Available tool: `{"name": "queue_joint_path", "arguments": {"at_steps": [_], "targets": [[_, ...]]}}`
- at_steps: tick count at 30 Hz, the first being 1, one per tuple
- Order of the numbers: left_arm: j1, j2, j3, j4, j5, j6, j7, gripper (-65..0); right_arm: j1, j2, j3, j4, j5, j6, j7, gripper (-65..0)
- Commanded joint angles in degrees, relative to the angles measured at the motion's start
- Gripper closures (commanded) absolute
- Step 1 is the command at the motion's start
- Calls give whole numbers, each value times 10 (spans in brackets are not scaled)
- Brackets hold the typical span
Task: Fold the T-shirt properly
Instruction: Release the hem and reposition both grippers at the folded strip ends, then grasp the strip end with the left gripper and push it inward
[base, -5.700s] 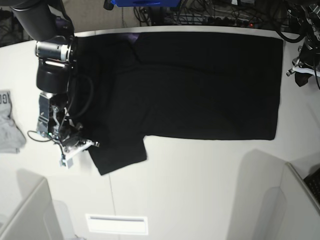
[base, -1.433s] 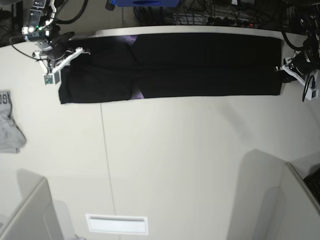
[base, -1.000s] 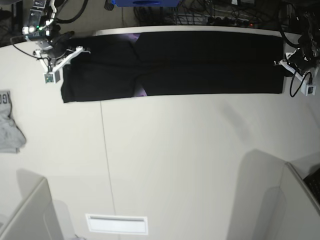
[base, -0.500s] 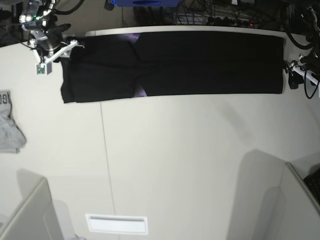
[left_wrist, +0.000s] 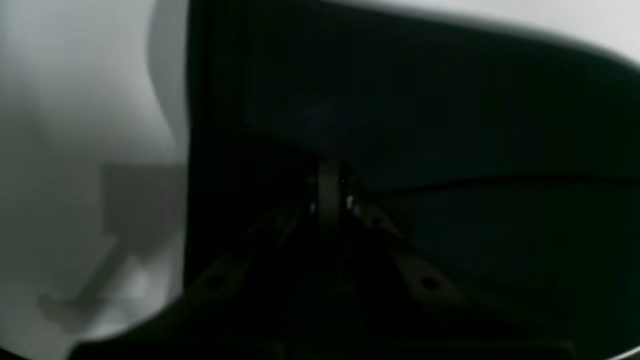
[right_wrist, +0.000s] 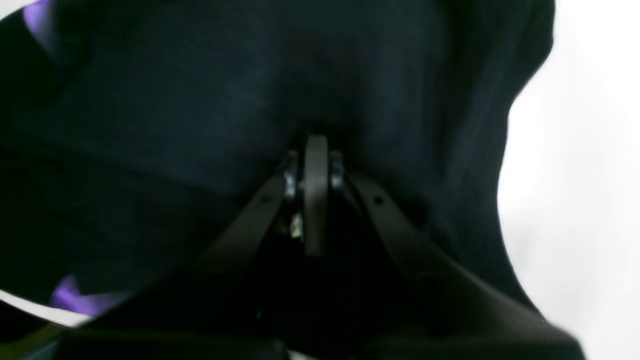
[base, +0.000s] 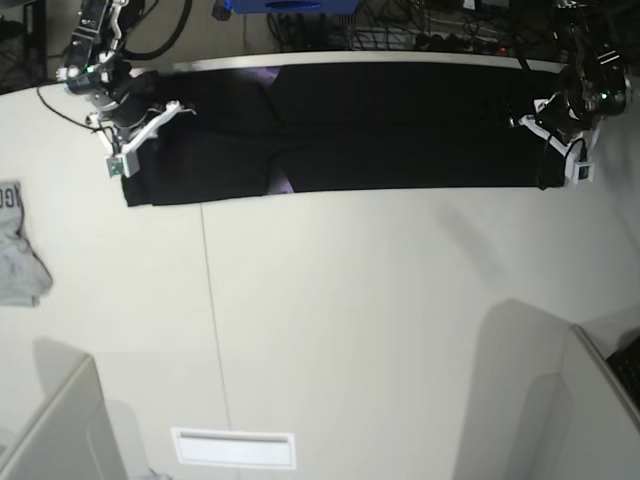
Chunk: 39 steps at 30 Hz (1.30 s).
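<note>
The black T-shirt (base: 400, 125) lies as a long folded strip along the table's far edge, with a bit of purple print (base: 283, 183) showing at its near hem. My right gripper (base: 174, 107) is over the strip's left end. In the right wrist view this gripper (right_wrist: 315, 150) is shut, with black cloth (right_wrist: 210, 100) gathered at its tips. My left gripper (base: 522, 119) is over the strip's right end. The left wrist view shows it (left_wrist: 328, 175) shut on the dark fabric (left_wrist: 450, 125), with a crease running to its tips.
A small light-grey garment (base: 18, 245) lies at the table's left edge. Cables and a blue box (base: 290, 5) crowd the space behind the far edge. Grey partition panels (base: 55, 430) rise at the near corners. A white slot (base: 233, 447) sits near the front.
Both grippers had let go and stood just off the shirt's ends half a second ago. They have now moved inward onto the cloth and shut.
</note>
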Motion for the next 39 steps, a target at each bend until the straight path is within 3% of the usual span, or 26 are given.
{"name": "queue_joint_path", "arguments": {"at_steps": [1,4,9,18,25,29,31,35,36,37,39], "targets": [[-6,-6,7,-9,14,-3,4,0,11,7,6,-8,1,2,9,0],[-36,-6,33,-52,36,-3,3,0,34,22,6,-60,-11,2,13,0],[-97,10,47,-97,41,-3,5,0,89,19,6,-126,-84,2,34,0],[-104,22,40,-20,37,-3,9,0,115,16,7,-104,-96,2,51,0],[-92,42,-99,81,35,-5,9,0,92,-6,6,5,-93,5,49,0],[-89,40,-133,94,34,-10,9,0,73,-30,5,61,-92,5,49,0],[-79,42,-162,89,34,-48,9,0,59,-36,5,85,-92,5,49,0],[-62,45,-218,67,-9,-176,9,0,39,-37,2,99,-92,6,49,0],[-56,42,-229,53,-31,-197,9,-84,38,-37,1,99,-92,6,49,0],[-53,40,-238,37,-56,-215,8,-214,38,-37,1,98,-92,6,49,0],[-51,40,-255,-1,-103,-228,8,-438,37,-37,1,97,-92,6,49,0]]}}
